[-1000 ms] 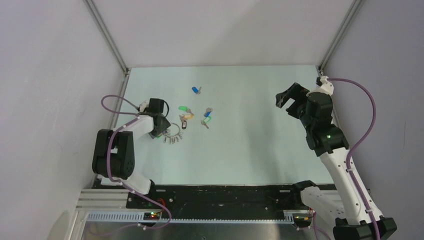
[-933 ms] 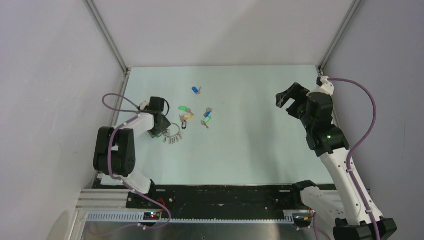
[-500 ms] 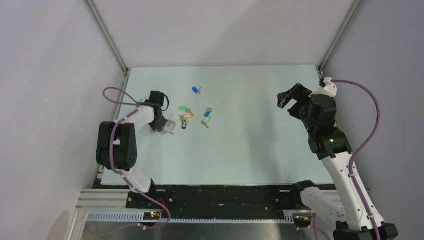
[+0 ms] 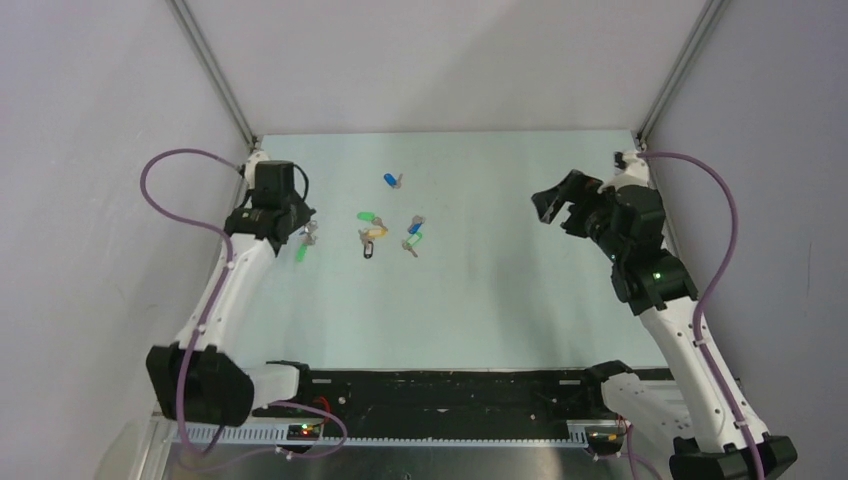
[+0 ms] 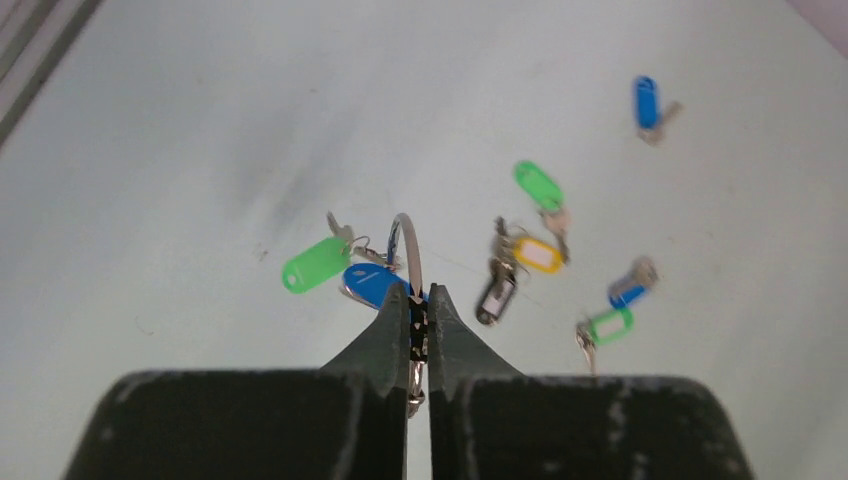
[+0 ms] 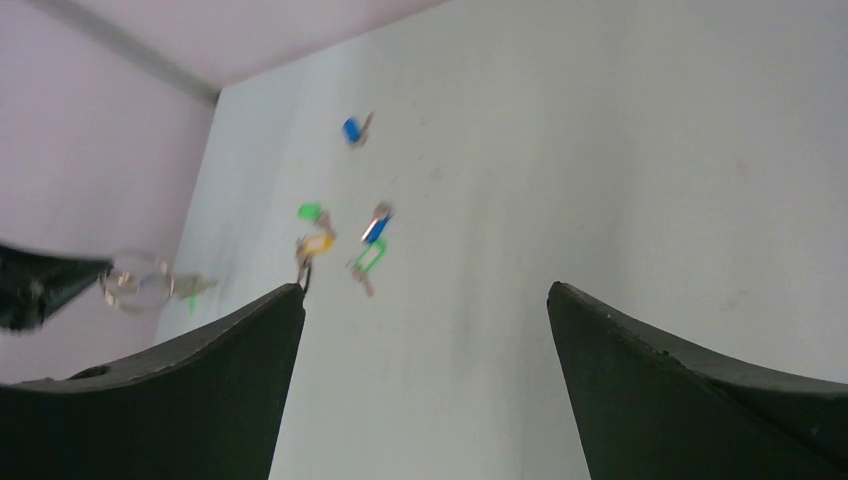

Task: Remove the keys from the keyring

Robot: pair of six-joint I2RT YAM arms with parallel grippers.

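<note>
My left gripper [image 5: 418, 290] is shut on the thin silver keyring [image 5: 405, 240], which stands edge-on between the fingertips. A green-capped key [image 5: 315, 264] and a blue-capped key [image 5: 372, 283] dangle from the ring above the table. In the top view the left gripper [image 4: 298, 226] holds the keyring [image 4: 310, 232] at the table's left side, with the green cap [image 4: 301, 254] hanging below. My right gripper [image 4: 560, 210] is open in the air at the right with nothing between its fingers. It [image 6: 425, 290] looks toward the keyring [image 6: 135, 280] far to its left.
Several loose tagged keys lie on the pale table [image 4: 480, 300]: a blue one [image 4: 391, 180] at the back, then green [image 4: 366, 215], yellow [image 4: 374, 232], black [image 4: 367, 250], blue [image 4: 414, 226] and a green-framed one [image 4: 413, 240]. Grey walls enclose the table.
The left gripper has shut on the keyring, lifted it off the table and carried it back and left as the arm stretched out. The right gripper moved slightly left, still open.
</note>
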